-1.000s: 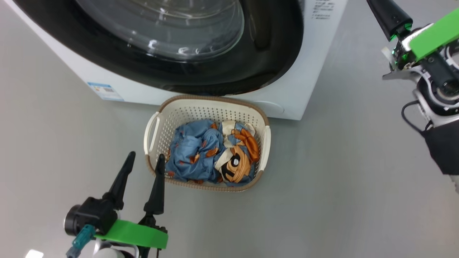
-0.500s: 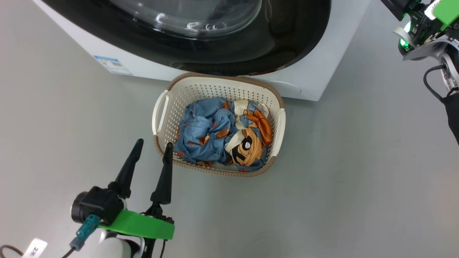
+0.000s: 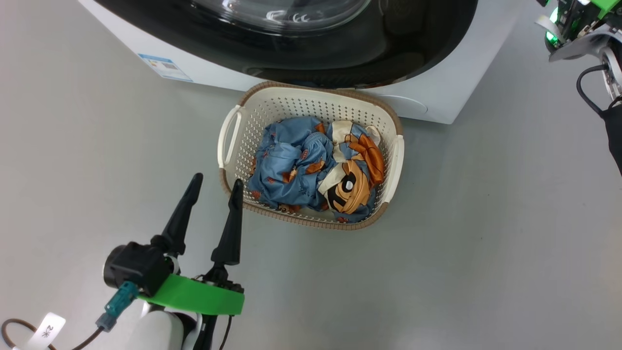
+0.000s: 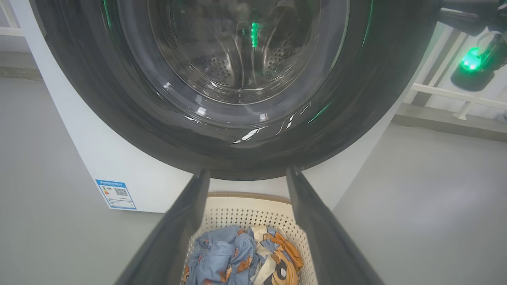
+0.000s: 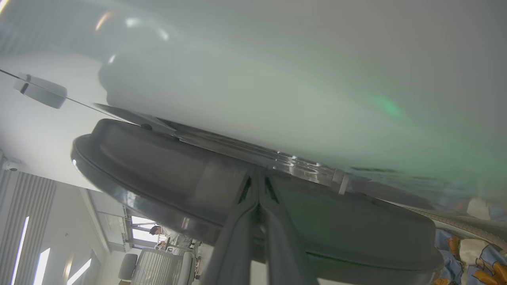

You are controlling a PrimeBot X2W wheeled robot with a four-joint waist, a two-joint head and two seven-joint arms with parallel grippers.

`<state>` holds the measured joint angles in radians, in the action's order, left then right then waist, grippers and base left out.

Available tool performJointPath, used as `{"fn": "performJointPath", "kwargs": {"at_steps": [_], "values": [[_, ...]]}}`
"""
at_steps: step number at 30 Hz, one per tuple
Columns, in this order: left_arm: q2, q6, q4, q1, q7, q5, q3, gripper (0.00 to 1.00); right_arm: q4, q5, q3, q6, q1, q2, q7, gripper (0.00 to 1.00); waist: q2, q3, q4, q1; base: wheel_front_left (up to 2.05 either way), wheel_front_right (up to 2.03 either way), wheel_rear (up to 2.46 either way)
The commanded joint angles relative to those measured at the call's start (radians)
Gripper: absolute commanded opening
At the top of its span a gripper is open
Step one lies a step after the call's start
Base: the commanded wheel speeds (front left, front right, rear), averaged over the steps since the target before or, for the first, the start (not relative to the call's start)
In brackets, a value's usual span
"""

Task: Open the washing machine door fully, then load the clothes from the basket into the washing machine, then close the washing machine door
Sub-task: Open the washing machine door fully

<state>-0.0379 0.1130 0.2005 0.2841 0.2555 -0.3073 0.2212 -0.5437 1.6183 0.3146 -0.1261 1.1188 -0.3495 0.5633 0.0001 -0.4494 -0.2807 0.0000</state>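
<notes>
We read the left gripper (image 3: 217, 179) as fully spread and empty, with its two dark fingers pointing toward the basket (image 3: 311, 90). In the head view the inner finger's tip overlaps the near left corner of the basket's brown rim. We cannot tell whether it touches the rim. In the left wrist view the same gripper (image 4: 247, 172) frames the basket (image 4: 245, 209) between its fingers, and the washing machine door (image 4: 99, 91) lies beyond them.

The right gripper (image 5: 259, 176) has its fingers pressed together on nothing. Their tips lie at the gap between the door's dark edge (image 5: 158, 166) and the white washing machine (image 5: 277, 79). In the head view the right arm (image 3: 583, 39) is at the upper right, beside the machine's corner.

The clothes (image 3: 291, 165) lie bunched inside the basket, the blue garment to the left and the cream and orange one to the right. The basket stands on the grey floor (image 3: 486, 243), directly against the machine front below the door. It therefore sits in front of the door (image 3: 340, 53), which appears slightly ajar. A blue label (image 3: 165, 67) marks the machine's lower left corner. A cable with a white tag (image 3: 46, 330) lies on the floor beside the left arm.
</notes>
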Motion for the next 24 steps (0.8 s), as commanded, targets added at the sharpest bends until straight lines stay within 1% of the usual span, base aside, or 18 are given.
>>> {"fn": "performJointPath", "kwargs": {"at_steps": [1,11,24], "values": [[-0.012,-0.011,-0.027,0.011,0.006,-0.004,-0.028,1.0,0.026,-0.008,-0.007,-0.005,0.017,0.016,0.003,0.0,-0.0001,-0.004,-0.005,0.0,0.0,0.0,0.0],[-0.012,-0.018,-0.026,0.016,0.006,-0.013,-0.013,1.0,0.048,-0.031,0.0,-0.005,0.002,0.024,0.02,0.0,-0.0001,-0.002,-0.012,0.0,0.0,0.0,0.0],[-0.012,-0.016,-0.009,-0.011,0.006,0.002,-0.019,1.0,0.096,-0.045,0.038,-0.005,-0.109,0.045,0.046,0.0,-0.0001,0.068,-0.004,0.0,0.0,0.0,0.0]]}}
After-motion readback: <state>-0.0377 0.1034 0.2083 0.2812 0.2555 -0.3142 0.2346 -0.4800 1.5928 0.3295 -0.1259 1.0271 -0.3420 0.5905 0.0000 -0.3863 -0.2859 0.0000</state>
